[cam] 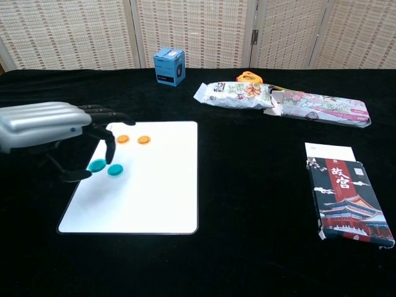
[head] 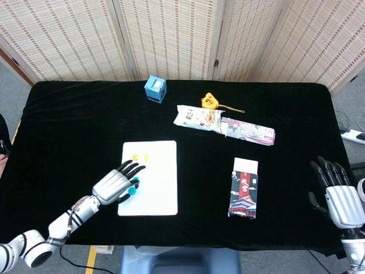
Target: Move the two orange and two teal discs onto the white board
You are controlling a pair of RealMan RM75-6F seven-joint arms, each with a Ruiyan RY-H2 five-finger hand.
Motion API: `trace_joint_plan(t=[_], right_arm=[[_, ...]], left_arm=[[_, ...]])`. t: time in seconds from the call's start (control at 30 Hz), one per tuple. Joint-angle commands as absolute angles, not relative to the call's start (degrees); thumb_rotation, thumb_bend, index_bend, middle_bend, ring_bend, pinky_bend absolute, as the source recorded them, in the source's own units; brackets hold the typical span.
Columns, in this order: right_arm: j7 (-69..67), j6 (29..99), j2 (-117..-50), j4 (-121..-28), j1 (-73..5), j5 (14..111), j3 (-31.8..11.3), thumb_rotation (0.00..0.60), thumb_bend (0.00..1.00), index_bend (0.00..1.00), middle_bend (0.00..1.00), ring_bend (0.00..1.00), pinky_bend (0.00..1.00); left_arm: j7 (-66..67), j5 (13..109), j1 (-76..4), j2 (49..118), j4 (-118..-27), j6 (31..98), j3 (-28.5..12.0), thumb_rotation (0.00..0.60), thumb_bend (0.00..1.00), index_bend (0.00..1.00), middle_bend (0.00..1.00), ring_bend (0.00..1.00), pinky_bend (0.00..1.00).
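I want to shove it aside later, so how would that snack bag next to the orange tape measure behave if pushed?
The crinkled snack bag looks puffy and soft, so it would probably crumple and slide lightly. It touches the floral pouch, so it may nudge that.

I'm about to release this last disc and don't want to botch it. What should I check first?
1. Left hand holds the second teal disc: ok, pinched in its fingers.
2. Held disc is over the white board: ok, above its left part.
3. Drop spot free of the first teal disc: not ok, the two sit nearly edge to edge.
4. Both orange discs on the board: ok.
5. Disc touching the board: not ok, still held above it.
6. Right hand clear of the board: ok, far off at the table edge.
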State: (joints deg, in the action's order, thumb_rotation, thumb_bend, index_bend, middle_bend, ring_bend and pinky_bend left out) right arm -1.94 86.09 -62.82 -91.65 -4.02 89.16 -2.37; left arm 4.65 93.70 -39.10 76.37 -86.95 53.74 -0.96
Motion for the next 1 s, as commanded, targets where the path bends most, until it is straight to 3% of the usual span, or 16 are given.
trace_joint_plan(t=[0.03,0.43,1.0], right_arm=[[-2.16,86.15,-62.84,-91.51,-3.88,88.95,-2.38,0.6,0.48,0.0,0.0,0.0,0.0],[-2.92,86.58,-63.11,-90.82,-3.32,88.63,-2.31,0.6,0.48,0.0,0.0,0.0,0.0],[-3.03,86.76,-63.32,-90.56,-2.95,88.48,-2.3,0.6,0.48,0.0,0.0,0.0,0.0]], left_arm=[[6.99,91.0,-41.82,79.29,-85.8,50.41,-3.1,0.6,0.49,0.5,0.08,0.0,0.0],[12.58,81.79,-46.52,85.38,-79.78,44.16,-6.81,0.6,0.49,0.48,0.08,0.0,0.0],[15.81,76.26,-48.2,87.57,-78.09,42.22,-5.79,0.6,0.49,0.45,0.08,0.0,0.0]])
